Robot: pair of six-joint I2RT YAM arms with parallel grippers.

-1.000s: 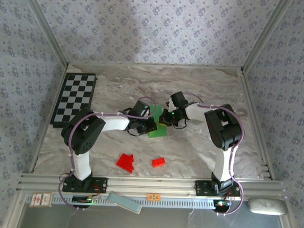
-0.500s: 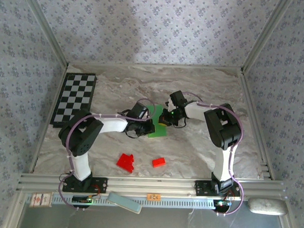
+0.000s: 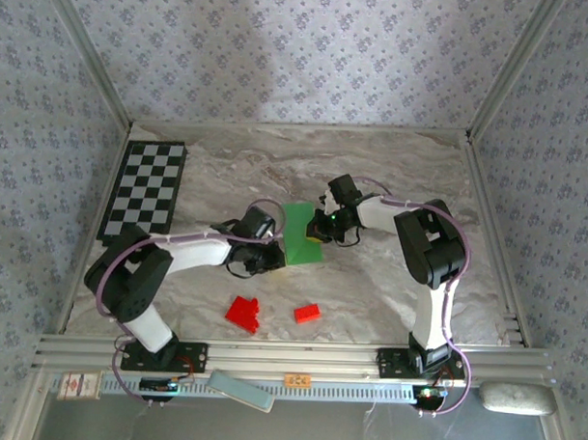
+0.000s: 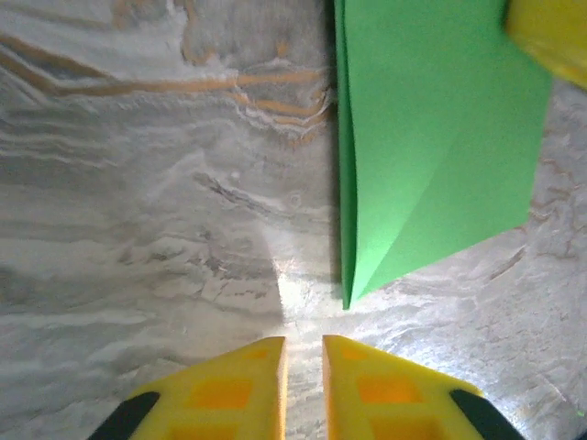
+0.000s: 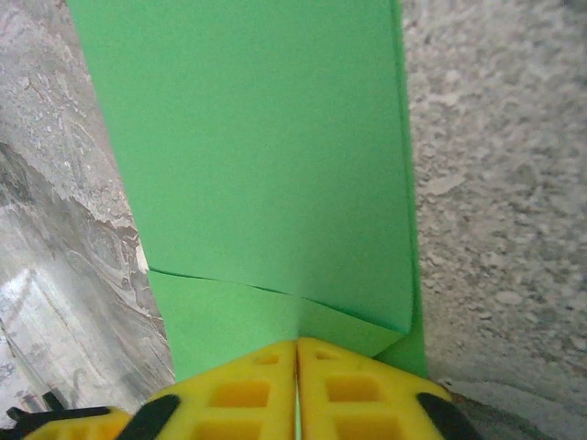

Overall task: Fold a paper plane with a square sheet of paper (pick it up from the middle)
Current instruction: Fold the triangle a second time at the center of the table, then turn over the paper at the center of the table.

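Green sheet of paper [image 3: 301,238], folded, flat near middle of table [image 3: 392,166]; long axis from far edge toward near edge, sharp corner toward near-left. Right fingers [image 5: 296,346] pinched together on its right edge. Left fingers [image 4: 303,348] slightly apart, holding nothing, just before sharp corner. Marble-look surface, patterned walls.

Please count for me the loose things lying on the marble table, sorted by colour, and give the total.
green paper: 1
red blocks: 2 (the left one may be more than one piece)
checkered board, black and white: 1
Total: 4
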